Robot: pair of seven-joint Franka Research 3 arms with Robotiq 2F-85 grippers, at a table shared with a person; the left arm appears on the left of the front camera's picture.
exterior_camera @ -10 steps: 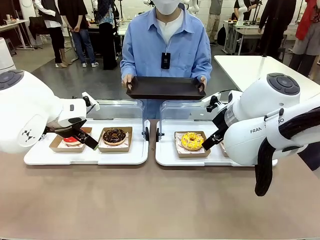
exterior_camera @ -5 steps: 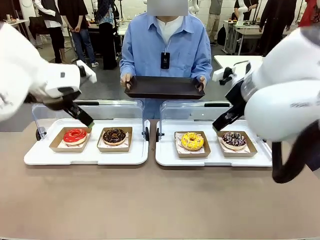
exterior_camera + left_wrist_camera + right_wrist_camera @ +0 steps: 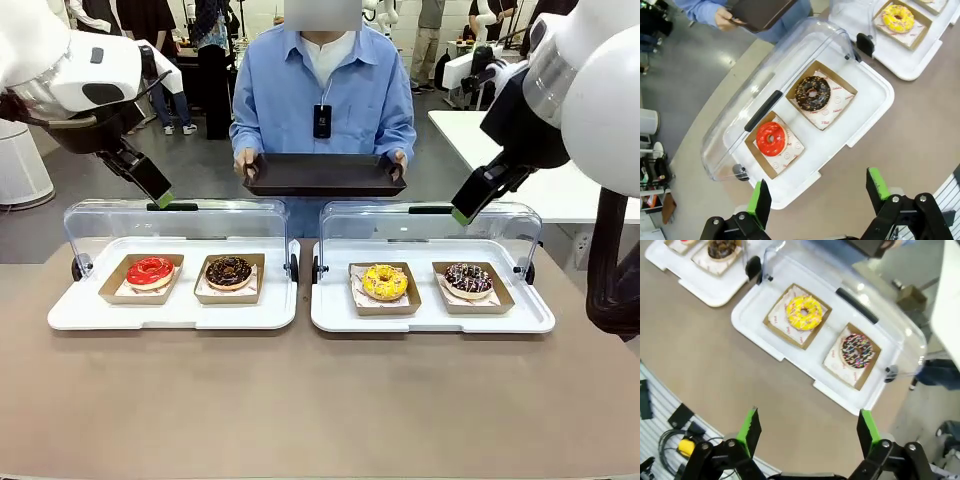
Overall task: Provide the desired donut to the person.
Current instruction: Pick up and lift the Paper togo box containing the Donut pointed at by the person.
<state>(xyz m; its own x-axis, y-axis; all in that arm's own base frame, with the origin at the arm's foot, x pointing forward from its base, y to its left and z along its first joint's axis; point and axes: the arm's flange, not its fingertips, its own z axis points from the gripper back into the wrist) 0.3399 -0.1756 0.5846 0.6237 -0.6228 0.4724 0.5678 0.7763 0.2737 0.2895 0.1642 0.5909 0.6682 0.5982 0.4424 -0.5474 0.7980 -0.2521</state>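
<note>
Donuts sit four in a row on the table, with both grippers high above them. From the front each gripper is seen side-on, so its gap cannot be read there, and both arms are cut off by the picture's edges. The wrist views settle it: the left gripper (image 3: 817, 189) has its fingers spread wide with nothing between them, and so has the right gripper (image 3: 808, 421). The person (image 3: 322, 95) is hidden below the waist behind the left lid (image 3: 175, 222) and right lid (image 3: 430, 226). The inside of the dark tray (image 3: 315, 176), held in both hands, is empty.

A second ago both arms hung low. The left gripper was at the red donut (image 3: 150, 270) and the right arm covered the sprinkled donut (image 3: 468, 278). Now both are raised above the lids and all four donuts show. The dark tray is held as before.

The left case (image 3: 170, 314), lid tipped open, holds the red donut and a chocolate donut (image 3: 229, 270), each in a card box (image 3: 108, 292). The right case (image 3: 430, 320), also open, holds a yellow donut (image 3: 385, 281) and the sprinkled donut, boxed likewise.
</note>
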